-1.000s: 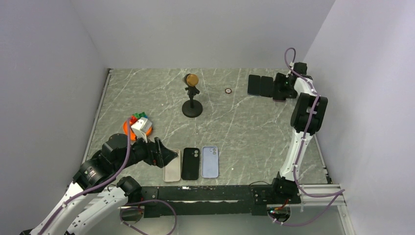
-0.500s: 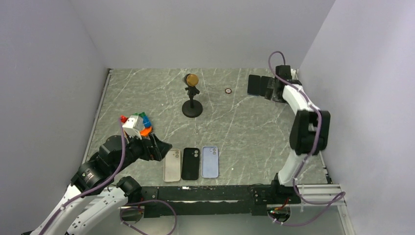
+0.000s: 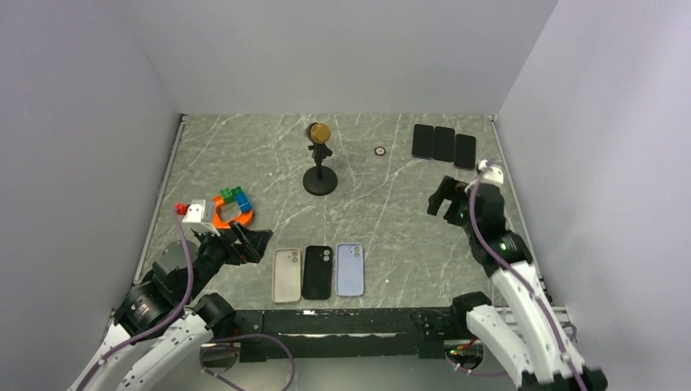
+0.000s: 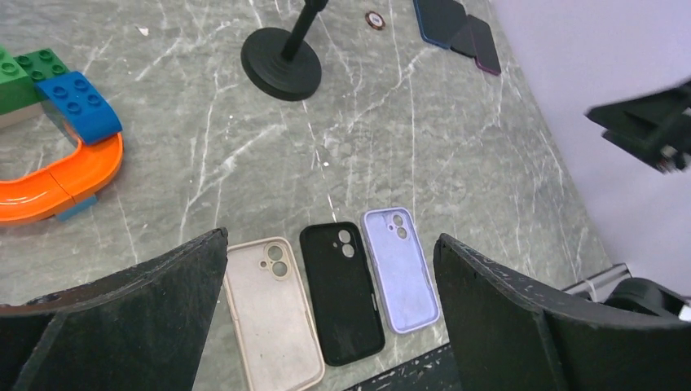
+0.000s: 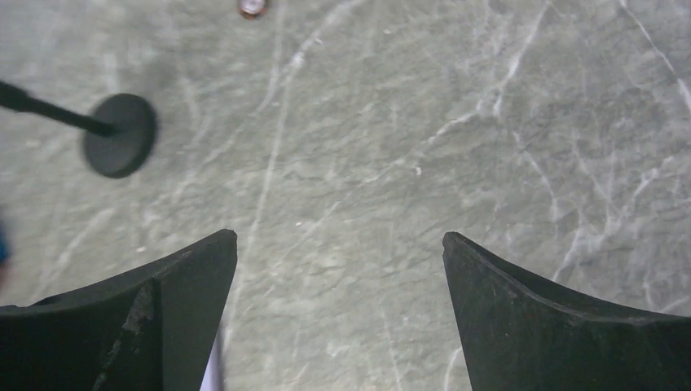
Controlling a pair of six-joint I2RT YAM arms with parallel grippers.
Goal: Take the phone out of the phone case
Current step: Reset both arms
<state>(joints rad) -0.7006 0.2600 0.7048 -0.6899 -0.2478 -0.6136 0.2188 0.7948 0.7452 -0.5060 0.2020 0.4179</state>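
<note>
The left gripper point(image 4: 330, 243) is spread wide and holds nothing. Its wrist camera looks down between two black fingers point(image 4: 130, 309) at three cases lying side by side, just short of the table's near edge. These are the beige case point(image 4: 271, 314), the black case point(image 4: 341, 292) and the lilac case point(image 4: 400, 269), their camera holes at the far end. None of them has a phone inside. That view also takes in the blocks point(image 4: 77, 106) to the left, the stand point(image 4: 281, 73) beyond, and dark phones point(image 4: 446, 20) at the far right. The overhead camera shows these as three bare phones in a row, close to the back wall and the right wall. The right gripper point(image 5: 339, 238) is also wide apart and empty. Its camera gives mostly grey table point(image 5: 456, 122), the stand's base and a small disc point(image 5: 251, 6). A bare stretch of marble lies between the stand and the cases. From above, the left arm sits folded low at the near left corner, its gripper pointing toward the beige case but just beside it, not touching. The right arm is bent on the right side, its gripper over bare table between the phones and the lilac case, well apart from both.
</note>
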